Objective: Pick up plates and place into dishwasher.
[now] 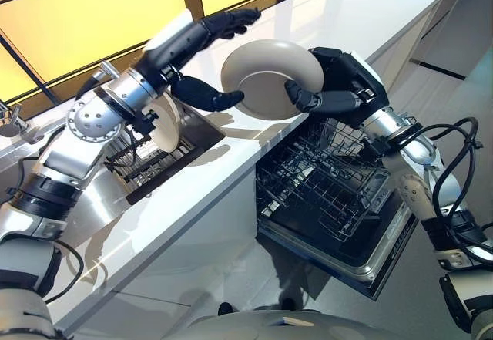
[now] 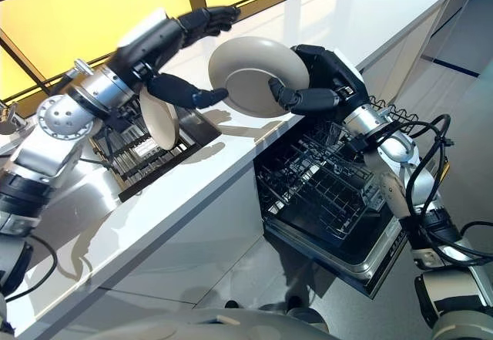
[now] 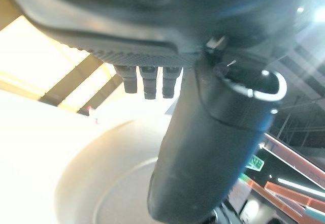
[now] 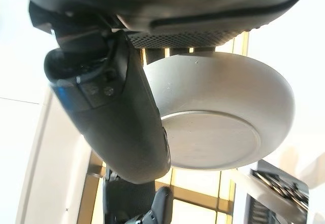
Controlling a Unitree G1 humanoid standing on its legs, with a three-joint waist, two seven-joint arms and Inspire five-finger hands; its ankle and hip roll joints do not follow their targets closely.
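Plate [image 1: 269, 76] — glazed ceramic in look, pale grey-beige, smooth with a soft satin sheen; its underside in the right wrist view shows a flat, faintly speckled foot. Second plate [image 1: 165, 121], standing in the counter rack [image 1: 146, 163]: same smooth pale glaze. Rack: dark coated wire. Countertop [image 1: 231, 155]: white, polished, highly reflective. Dishwasher basket [image 1: 327, 182] — thin dark wire, slightly glossy; the tray edge [image 1: 362, 267] below it looks like brushed metal. Right hand [image 1: 339, 85] and left hand [image 1: 192, 43]: black matt plastic, with a finely ribbed palm pad seen in the wrist views.
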